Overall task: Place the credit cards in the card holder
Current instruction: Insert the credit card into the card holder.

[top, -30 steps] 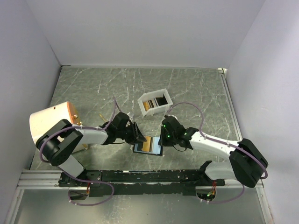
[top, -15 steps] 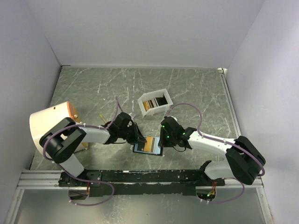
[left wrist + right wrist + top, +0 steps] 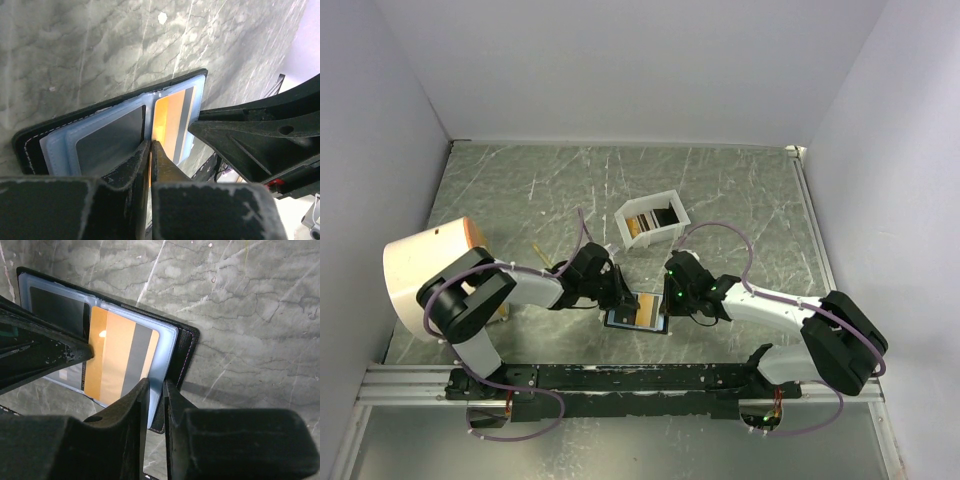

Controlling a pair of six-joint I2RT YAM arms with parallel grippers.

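Note:
The card holder (image 3: 644,322) lies open on the table between my two arms, black outside (image 3: 186,346) and pale blue-grey inside (image 3: 56,150). A gold-tan credit card (image 3: 111,356) with a grey stripe lies over its right half, and a dark card (image 3: 110,136) sits in the left pocket. My left gripper (image 3: 150,144) is shut on the gold card's edge (image 3: 170,115), of which a thin orange sliver shows between the jaws. At the holder's right edge, my right gripper (image 3: 156,385) rests, slightly open, on the blue-grey pocket and the black cover. More cards (image 3: 642,225) stand in a white box.
The white plastic box (image 3: 670,203) stands just behind the holder, mid-table. A large cream cylinder (image 3: 420,265) with an orange end sits at the left by the wall. The two grippers (image 3: 623,298) (image 3: 667,300) are almost touching over the holder.
My left gripper has slid right onto the holder and closed its jaws on the gold card. The right gripper has stayed at the holder's right edge.

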